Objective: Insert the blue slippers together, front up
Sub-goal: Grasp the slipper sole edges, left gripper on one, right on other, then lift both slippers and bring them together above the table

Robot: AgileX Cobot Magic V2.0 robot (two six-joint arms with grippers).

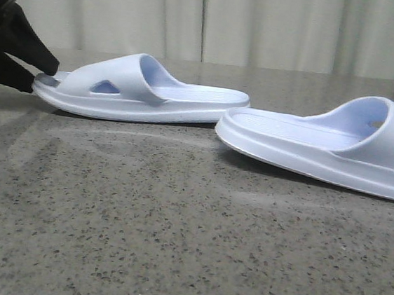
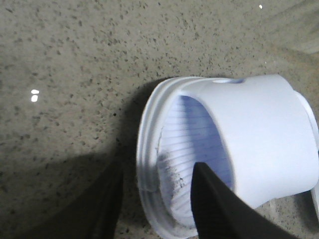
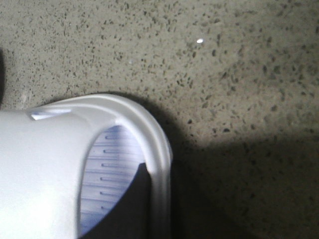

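Two pale blue slippers lie sole-down on the speckled table. The left slipper (image 1: 143,89) has its toe end between the fingers of my left gripper (image 1: 41,73). In the left wrist view the left gripper (image 2: 158,172) is open: one finger (image 2: 107,209) is outside the rim over the table, the other finger (image 2: 217,204) is over the ribbed footbed of the slipper (image 2: 259,134). The right slipper (image 1: 324,143) runs off the right edge. In the right wrist view one finger (image 3: 132,206) rests inside the slipper (image 3: 40,169) against its rim. The other finger is lost in dark shadow.
The grey speckled stone tabletop (image 1: 174,230) stretches in front of both slippers. A pale curtain (image 1: 266,24) hangs behind the table. The right arm is out of the front view.
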